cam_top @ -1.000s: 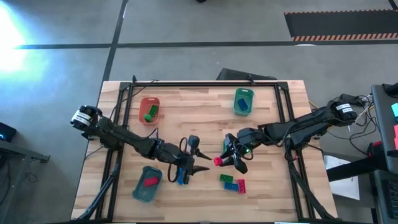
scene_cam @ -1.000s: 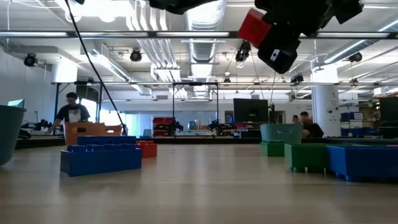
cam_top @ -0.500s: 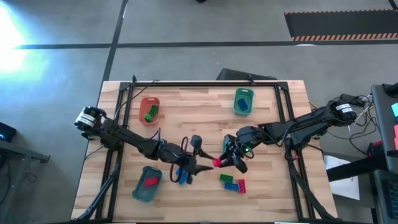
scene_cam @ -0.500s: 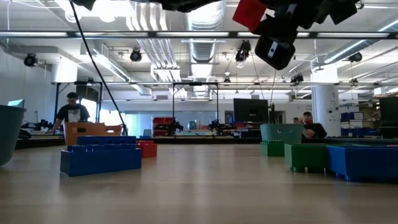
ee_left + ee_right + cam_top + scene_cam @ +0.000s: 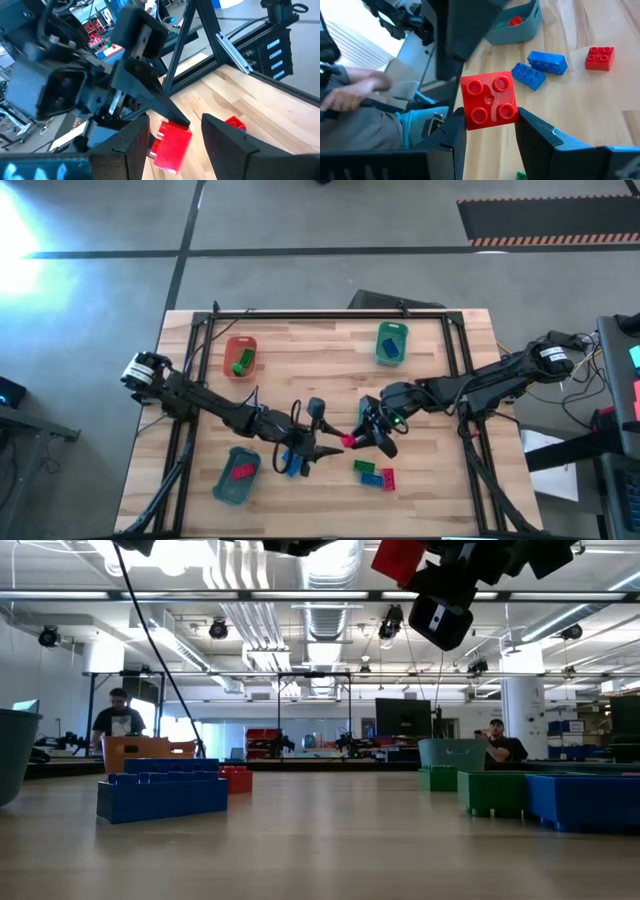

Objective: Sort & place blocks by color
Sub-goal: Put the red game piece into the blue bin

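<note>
Gripping square studded red block [image 5: 488, 102]

left arm: reaches from the table's left edge toward the middle, raised off the surface | left gripper [image 5: 322, 448]: fingers parted, nothing between them, tips facing the right gripper | right arm: stretches in from the right edge, raised | right gripper [image 5: 356, 440]: fingers clamped on a red block [image 5: 488, 100], just beside the left gripper

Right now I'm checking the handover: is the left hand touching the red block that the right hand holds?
Apart. The left wrist view shows the red block between the left hand's open fingers, with gaps on both sides. The right hand grips it.
</note>
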Tool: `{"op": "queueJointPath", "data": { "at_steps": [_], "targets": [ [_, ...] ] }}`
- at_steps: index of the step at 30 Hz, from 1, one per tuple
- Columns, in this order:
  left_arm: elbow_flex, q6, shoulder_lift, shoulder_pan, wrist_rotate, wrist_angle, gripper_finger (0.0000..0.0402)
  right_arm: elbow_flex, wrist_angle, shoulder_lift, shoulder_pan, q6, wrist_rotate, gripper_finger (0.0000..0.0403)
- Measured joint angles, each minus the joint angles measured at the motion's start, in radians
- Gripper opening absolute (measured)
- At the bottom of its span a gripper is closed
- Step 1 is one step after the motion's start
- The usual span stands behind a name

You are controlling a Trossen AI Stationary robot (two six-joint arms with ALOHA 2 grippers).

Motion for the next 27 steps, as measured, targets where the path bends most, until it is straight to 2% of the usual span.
{"op": "queueJointPath", "data": {
  "at_steps": [12,22,27],
  "targets": [
    [-0.001,0.0,0.039,0.001,-0.002,0.034,0.0161,0.0,0.036,0.0,0.0,0.02,-0.006,0.0123],
    [-0.002,0.015,0.038,0.007,-0.008,0.048,0.0065,0.0,0.036,0.0,0.001,0.022,-0.013,0.0123],
    [-0.003,0.013,0.038,0.008,-0.008,0.048,0.007,0.0,0.036,0.0,0.001,0.021,-0.01,0.0123]
  ]
}}
